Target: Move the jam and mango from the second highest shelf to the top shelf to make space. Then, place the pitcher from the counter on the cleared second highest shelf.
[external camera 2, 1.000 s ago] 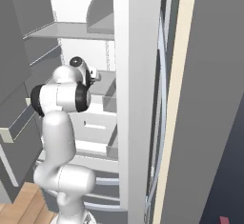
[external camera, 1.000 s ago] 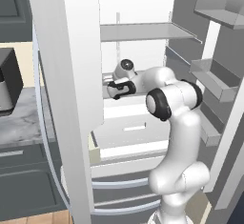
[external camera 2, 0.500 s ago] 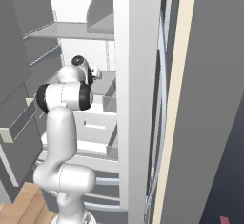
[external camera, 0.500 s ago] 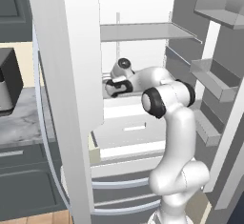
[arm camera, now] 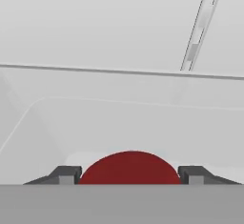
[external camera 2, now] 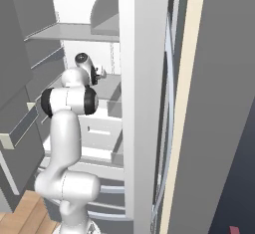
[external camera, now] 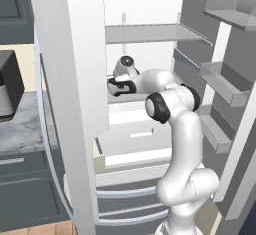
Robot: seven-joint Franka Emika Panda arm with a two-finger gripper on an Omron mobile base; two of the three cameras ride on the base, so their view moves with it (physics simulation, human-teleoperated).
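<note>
My gripper (arm camera: 129,176) reaches deep into the open white fridge, just above the second highest shelf (external camera 2: 112,84). In the hand view a dark red rounded thing, by its colour the jam (arm camera: 129,167), sits between the two dark fingertips (arm camera: 67,175), which press against its left and right sides. From the left base view the hand (external camera: 121,82) is partly behind the fridge's door edge. The top shelf (external camera: 150,32) spans the interior above the hand. The mango and the pitcher are out of view. The counter (external camera: 22,129) lies at the left.
A black-and-silver toaster oven (external camera: 7,86) stands on the counter. Grey door bins (external camera: 222,81) line the open door on the right. White drawers (external camera: 135,136) sit below the shelf. The fridge's back wall (arm camera: 119,23) is close ahead of the hand.
The arm has pushed further into the fridge along the shelf. The fingers have drawn in from wide open onto the sides of the jam.
</note>
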